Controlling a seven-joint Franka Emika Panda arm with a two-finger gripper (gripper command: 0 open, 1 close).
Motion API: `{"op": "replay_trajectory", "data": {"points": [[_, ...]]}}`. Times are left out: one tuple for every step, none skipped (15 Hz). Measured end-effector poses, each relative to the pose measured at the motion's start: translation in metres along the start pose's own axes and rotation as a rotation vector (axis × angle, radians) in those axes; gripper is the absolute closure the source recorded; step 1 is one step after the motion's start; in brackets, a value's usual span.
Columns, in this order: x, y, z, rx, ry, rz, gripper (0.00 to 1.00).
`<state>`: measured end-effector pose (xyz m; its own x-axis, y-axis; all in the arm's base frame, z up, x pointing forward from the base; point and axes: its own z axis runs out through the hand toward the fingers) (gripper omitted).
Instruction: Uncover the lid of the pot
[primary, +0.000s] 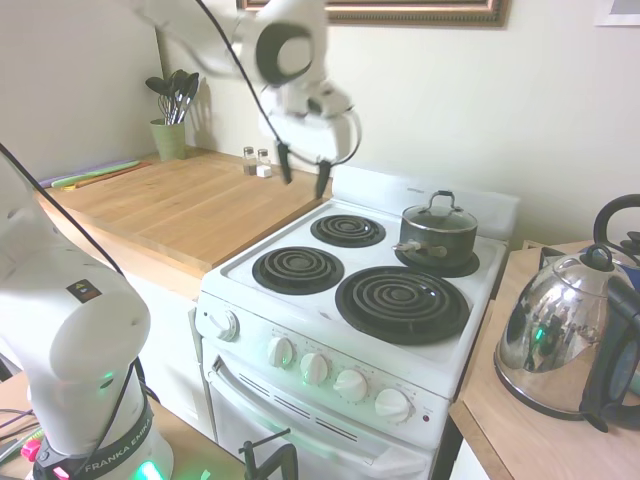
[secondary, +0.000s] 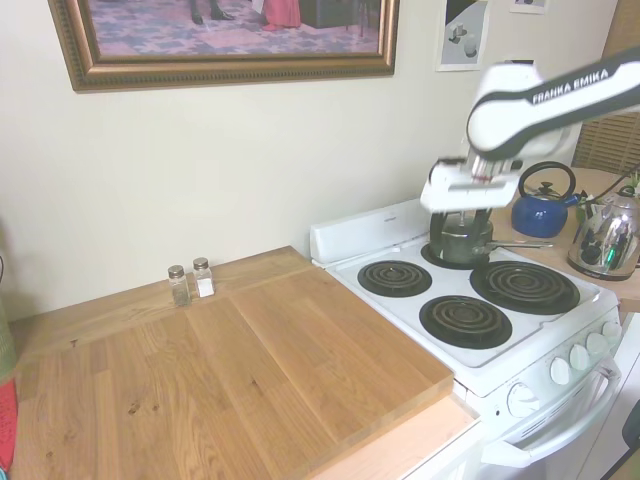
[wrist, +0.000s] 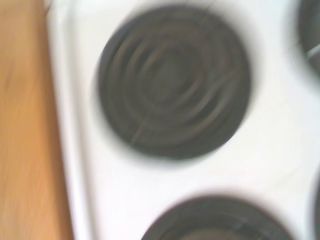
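Claw (primary: 303, 168) hangs open and empty high above the stove's (primary: 300, 305) back left edge, near the wooden worktop (primary: 170, 205). Pot (primary: 438, 237) sits on the back right burner, its lid (primary: 438, 214) on it, well apart from the claw.

Pot (primary: 440, 238): dark, semi-gloss sides. Lid (primary: 438, 216): clear glass, shiny metal rim and loop handle. Stove (primary: 310, 300): smooth white enamel, glossy; coils (primary: 402, 303) matt black metal, ridged. Counter (secondary: 230, 370): pale wood, visible grain, satin finish. Kettle (primary: 555, 345): mirror-polished chrome, black handle. Second kettle (secondary: 541, 208): glossy blue enamel. Arm (secondary: 545, 100): smooth white plastic shell. Picture frame (secondary: 225, 65): carved wood, gilt look.
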<state>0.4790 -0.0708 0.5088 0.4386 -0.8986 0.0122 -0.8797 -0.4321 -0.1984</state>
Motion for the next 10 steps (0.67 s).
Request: {"op": "replay_trajectory", "data": {"points": [[0.027, -0.003, -0.002, 0.001, -0.018, 0.06, 0.0], [0.054, -0.008, 0.002, -0.001, -0.028, 0.124, 0.0], [0.079, -0.014, 0.01, -0.006, -0.035, 0.186, 0.0], [0.099, -0.02, 0.018, -0.012, -0.045, 0.234, 0.0], [0.116, -0.024, 0.026, -0.021, -0.049, 0.283, 0.0], [0.128, -0.025, 0.032, -0.029, -0.043, 0.339, 0.0], [0.137, -0.024, 0.036, -0.037, -0.036, 0.389, 0.0], [0.145, -0.022, 0.038, -0.045, -0.025, 0.431, 0.0], [0.152, -0.018, 0.04, -0.057, -0.01, 0.475, 0.0], [0.159, -0.015, 0.044, -0.073, 0.008, 0.519, 0.0]]}}
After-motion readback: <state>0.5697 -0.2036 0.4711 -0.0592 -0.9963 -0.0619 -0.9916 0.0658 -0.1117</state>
